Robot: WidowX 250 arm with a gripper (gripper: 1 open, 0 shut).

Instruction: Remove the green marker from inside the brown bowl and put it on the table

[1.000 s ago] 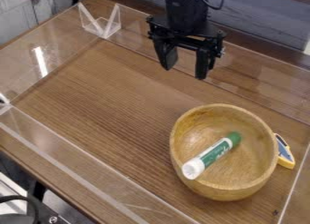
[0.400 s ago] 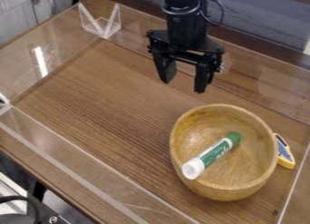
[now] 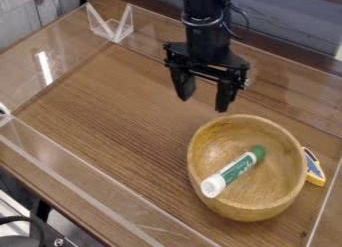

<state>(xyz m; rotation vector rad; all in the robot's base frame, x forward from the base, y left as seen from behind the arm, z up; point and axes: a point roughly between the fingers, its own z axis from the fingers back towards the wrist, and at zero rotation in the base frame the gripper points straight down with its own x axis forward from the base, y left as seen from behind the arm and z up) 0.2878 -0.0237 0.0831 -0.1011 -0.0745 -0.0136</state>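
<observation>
The green marker (image 3: 235, 170) lies slantwise inside the brown bowl (image 3: 275, 132), its white cap end pointing toward the near left rim. The bowl sits on the dark wood-grain table (image 3: 114, 101) at the near right. My gripper (image 3: 205, 90) hangs above the table just behind the bowl's far rim, pointing straight down. Its black fingers (image 3: 183, 87) stand apart, open, with nothing between them. It is clear of both the marker and the bowl.
A small yellow-and-blue object (image 3: 313, 167) lies against the bowl's right side. Clear acrylic walls (image 3: 80, 196) edge the table, and a clear acrylic piece (image 3: 110, 22) stands at the far left corner.
My gripper has come nearer and lower, toward the bowl's far rim, still open. Bowl and marker have not moved.
</observation>
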